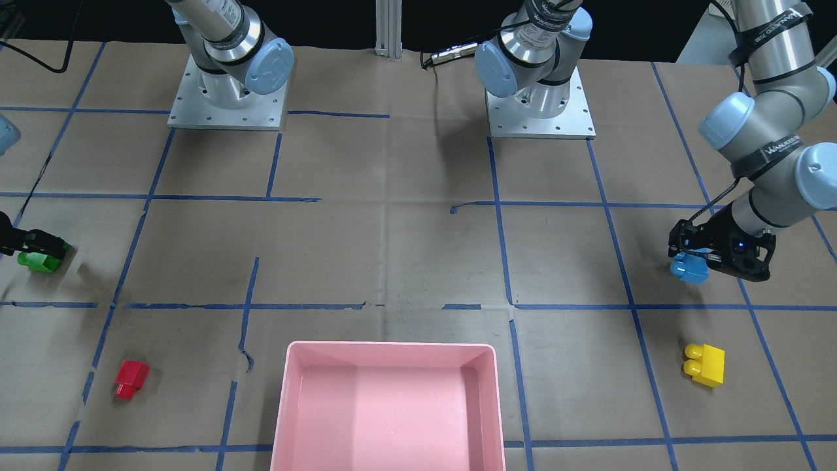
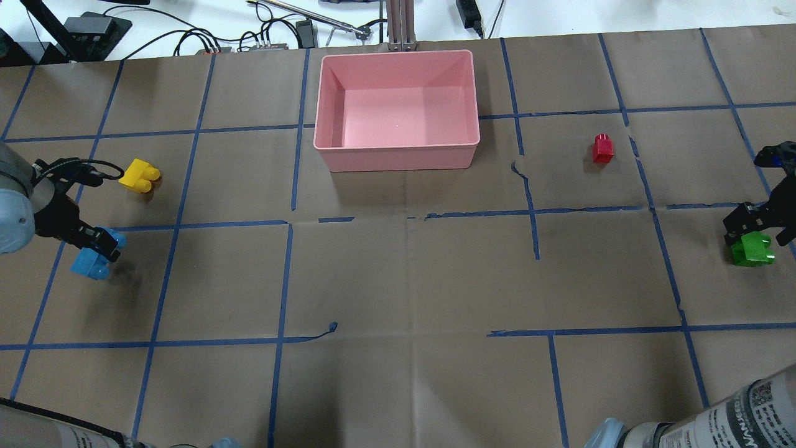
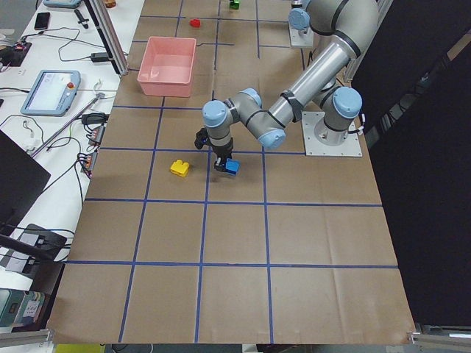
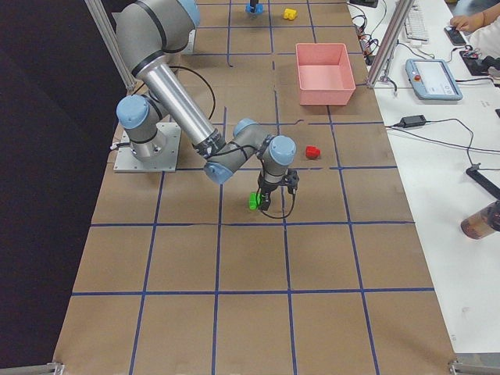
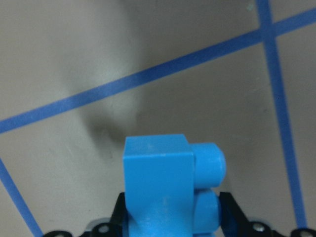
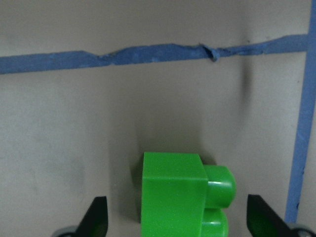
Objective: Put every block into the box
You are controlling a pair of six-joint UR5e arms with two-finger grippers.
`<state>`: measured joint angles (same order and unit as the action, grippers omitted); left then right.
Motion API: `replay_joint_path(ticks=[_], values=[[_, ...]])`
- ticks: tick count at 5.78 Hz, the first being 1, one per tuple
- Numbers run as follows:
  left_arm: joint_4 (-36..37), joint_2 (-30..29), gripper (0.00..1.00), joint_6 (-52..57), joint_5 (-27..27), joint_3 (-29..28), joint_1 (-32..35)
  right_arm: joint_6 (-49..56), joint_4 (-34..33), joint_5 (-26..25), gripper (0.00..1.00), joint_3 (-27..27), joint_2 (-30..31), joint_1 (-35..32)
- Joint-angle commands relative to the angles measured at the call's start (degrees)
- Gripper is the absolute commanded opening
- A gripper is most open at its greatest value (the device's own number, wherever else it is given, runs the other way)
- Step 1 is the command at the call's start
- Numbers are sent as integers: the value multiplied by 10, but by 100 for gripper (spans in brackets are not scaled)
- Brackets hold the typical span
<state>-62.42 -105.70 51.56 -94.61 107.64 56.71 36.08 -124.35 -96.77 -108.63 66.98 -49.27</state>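
Note:
My left gripper [image 2: 102, 244] is shut on the light blue block [image 2: 92, 262], held just above the table at the left edge; the left wrist view shows the block [image 5: 158, 187] between the fingers. My right gripper [image 2: 754, 231] is open, with its fingers wide on either side of the green block [image 2: 751, 250], which rests on the table [image 6: 173, 192]. The yellow block [image 2: 140, 175] lies near the left gripper. The red block [image 2: 603, 148] lies right of the pink box [image 2: 398, 158], which holds no blocks.
Brown paper with blue tape lines covers the table. Both arm bases [image 1: 227, 98] stand at the robot's side. Cables and devices [image 2: 261, 43] lie beyond the box's far edge.

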Motion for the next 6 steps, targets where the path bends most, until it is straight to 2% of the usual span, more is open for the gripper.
replay_joint_path(ticks=[1,2,3,4,5,6], values=[[-125,7,0,-109,0,-106,89,-7,0,-1,99,-5,-9,4],[-144,7,0,-193,0,-143,161,-8,-1,-1,88,-4,-9,4],[-144,-2,0,-304,3,-180,227,-11,-1,-1,67,-3,-9,4],[-143,-27,0,-406,9,-222,279,-9,-1,-5,50,0,-9,4],[-136,-68,0,-445,21,-270,331,-10,1,-24,34,1,-7,3],[-136,-122,0,-504,21,-338,381,-11,2,-22,33,5,-2,3]])
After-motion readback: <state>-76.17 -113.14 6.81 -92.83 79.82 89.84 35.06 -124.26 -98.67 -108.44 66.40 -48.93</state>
